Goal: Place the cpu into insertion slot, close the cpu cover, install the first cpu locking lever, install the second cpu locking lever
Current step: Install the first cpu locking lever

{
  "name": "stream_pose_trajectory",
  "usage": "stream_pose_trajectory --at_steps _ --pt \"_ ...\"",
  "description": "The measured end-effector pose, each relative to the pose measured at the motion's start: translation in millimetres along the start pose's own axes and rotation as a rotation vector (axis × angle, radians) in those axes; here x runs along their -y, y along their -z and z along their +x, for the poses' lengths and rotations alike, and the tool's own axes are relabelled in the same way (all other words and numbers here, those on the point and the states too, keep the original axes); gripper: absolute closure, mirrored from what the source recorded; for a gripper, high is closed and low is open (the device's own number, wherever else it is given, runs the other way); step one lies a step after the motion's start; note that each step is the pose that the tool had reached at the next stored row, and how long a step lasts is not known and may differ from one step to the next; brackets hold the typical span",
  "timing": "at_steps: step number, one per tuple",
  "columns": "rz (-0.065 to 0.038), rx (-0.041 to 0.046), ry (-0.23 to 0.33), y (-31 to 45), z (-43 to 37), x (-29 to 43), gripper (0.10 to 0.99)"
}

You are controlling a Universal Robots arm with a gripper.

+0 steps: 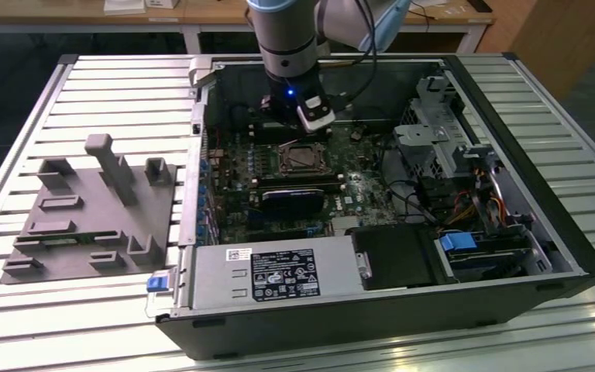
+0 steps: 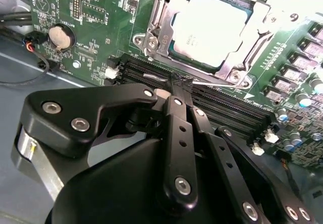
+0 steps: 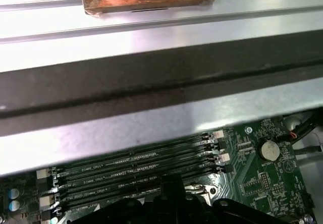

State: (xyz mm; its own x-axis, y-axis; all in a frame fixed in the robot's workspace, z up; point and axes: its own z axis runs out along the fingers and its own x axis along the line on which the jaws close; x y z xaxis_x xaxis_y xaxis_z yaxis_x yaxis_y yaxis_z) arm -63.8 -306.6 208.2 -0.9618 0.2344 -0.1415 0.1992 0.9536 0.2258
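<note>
Working the locking lever (image 2: 222, 83): gripper (image 2: 179, 82) jaws closed together, apparently touching it at the tips. Risk: thin lever slips off, snaps against cpu cover (image 2: 154, 35) just beyond the tips.

PC case (image 1: 380, 333) lies on counter (image 1: 122, 85), fixture block (image 1: 91, 209) beside it on exterior view's left. Inside, circuit board (image 1: 230, 182) carries insertion slot (image 1: 300, 157) mid-board; cpu (image 2: 209, 27) sits in slot, cpu cover (image 2: 154, 27) framing it. Memory slots (image 2: 227, 108) run btwn slot & end effector (image 2: 177, 82). Power supply (image 1: 266, 275) at near edge, drive cage (image 1: 432, 139) on exterior view's right.
</note>
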Motion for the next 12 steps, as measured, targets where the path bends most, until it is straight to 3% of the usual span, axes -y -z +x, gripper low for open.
stream_pose_trajectory --at_steps 12 --pt "0.017 0.0136 -0.041 -4.8 1.8 -4.2 0.98"
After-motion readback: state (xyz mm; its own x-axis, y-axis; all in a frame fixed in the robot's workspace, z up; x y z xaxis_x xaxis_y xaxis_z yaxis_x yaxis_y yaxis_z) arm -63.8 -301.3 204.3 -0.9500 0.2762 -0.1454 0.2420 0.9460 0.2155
